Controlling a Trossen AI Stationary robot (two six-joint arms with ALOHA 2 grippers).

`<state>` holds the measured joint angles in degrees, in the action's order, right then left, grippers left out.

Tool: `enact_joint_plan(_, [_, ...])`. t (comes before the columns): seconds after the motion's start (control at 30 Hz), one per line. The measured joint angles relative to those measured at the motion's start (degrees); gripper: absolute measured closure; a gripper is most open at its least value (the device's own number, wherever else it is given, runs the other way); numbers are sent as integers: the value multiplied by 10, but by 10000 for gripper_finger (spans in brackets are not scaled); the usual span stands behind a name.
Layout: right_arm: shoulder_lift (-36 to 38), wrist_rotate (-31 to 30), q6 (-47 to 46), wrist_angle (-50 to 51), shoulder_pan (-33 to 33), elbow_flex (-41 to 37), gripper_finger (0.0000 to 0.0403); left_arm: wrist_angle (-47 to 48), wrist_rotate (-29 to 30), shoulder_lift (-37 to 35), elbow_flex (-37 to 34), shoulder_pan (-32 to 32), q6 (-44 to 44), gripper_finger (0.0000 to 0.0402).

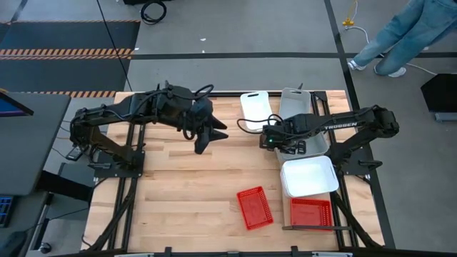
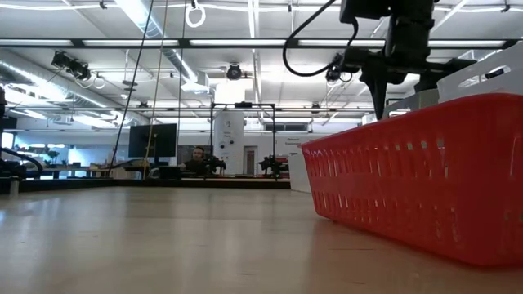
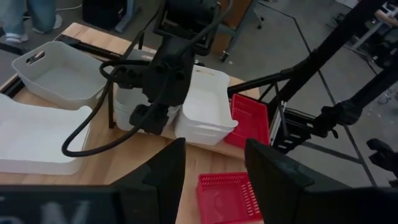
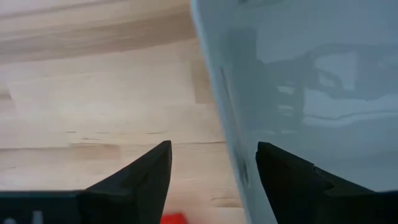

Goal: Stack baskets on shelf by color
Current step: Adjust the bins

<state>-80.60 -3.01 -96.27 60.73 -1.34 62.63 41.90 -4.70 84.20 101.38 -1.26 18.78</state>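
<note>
Item: grey basket (image 1: 303,118), upper right of the high view. Our right gripper (image 1: 268,137) straddles its wall, jaws wide, nothing gripped. Left gripper (image 1: 202,141), centre, open, empty. Step: grasping. Next we close and lift onto the stack.

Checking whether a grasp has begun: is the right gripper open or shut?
Open. The right gripper has its two fingers spread, straddling the grey basket's wall without pinching it.
</note>
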Motion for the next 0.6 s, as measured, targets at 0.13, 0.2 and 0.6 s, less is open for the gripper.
enact_joint_plan(0.13, [0,-2,-21,11,0,0,202,0,-16,0,0,0,-18,228])
enact_joint_plan(0.2, [0,-3,-31,10,0,0,221,0,-23,0,0,0,-29,228])
enact_joint_plan(0.6, [0,-39,-66,11,-1,0,326,-2,-67,0,0,0,-62,229])
